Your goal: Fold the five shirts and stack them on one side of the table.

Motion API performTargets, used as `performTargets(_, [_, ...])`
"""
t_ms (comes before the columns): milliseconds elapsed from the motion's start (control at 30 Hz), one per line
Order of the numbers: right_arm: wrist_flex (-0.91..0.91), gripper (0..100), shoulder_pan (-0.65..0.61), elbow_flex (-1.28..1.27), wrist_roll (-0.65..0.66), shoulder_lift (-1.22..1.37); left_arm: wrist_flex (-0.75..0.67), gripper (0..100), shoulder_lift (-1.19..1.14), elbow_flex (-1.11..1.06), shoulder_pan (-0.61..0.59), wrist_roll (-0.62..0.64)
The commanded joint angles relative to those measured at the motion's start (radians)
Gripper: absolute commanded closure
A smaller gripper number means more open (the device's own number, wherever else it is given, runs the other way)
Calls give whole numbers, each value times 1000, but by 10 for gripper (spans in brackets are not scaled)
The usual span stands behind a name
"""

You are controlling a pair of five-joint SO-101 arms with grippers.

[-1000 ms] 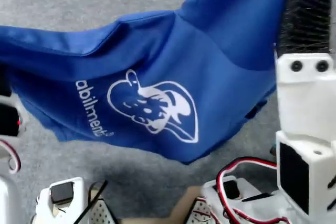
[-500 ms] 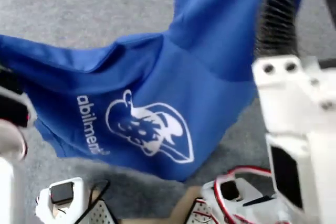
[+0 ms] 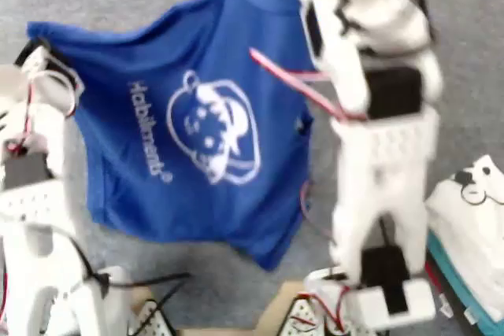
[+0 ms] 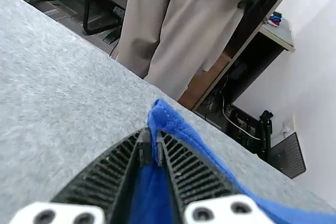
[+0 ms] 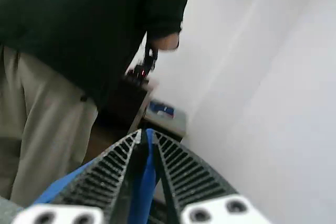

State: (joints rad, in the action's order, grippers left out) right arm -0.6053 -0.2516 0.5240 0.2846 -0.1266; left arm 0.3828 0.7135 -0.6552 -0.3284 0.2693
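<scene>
Pinching blue cloth tight in the left gripper, and likewise in the right gripper. Holding the blue shirt stretched above the grey table, centre frame, not yet folded. Judging by the folded stack at the right edge: partway through, this one and perhaps more to go.

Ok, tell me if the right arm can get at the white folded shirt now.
Probably not yet: the right claw is shut on the blue shirt, held aloft. The white shirt lies uncovered near that arm's base.
</scene>
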Motion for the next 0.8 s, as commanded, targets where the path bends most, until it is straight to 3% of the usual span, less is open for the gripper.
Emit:
performTargets(0, [114, 995, 28, -8, -58, 119, -201, 980, -226, 46, -8, -8])
performTargets(200, [213, 995, 30, -8, -117, 311, -186, 980, -714, 433, -35, -5])
performTargets(433, [328, 995, 36, 19, -133, 518, 97, 980, -1003, 918, -40, -3])
performTargets(567, [330, 995, 65, 150, -133, 670, 152, 980, -1119, 1103, -40, -2])
performTargets(633, [279, 995, 90, 225, -160, 736, 183, 980, -1165, 1177, -41, -2])
performTargets(767, [3, 995, 119, 409, -269, 766, 331, 980, -1218, 1290, -43, -6])
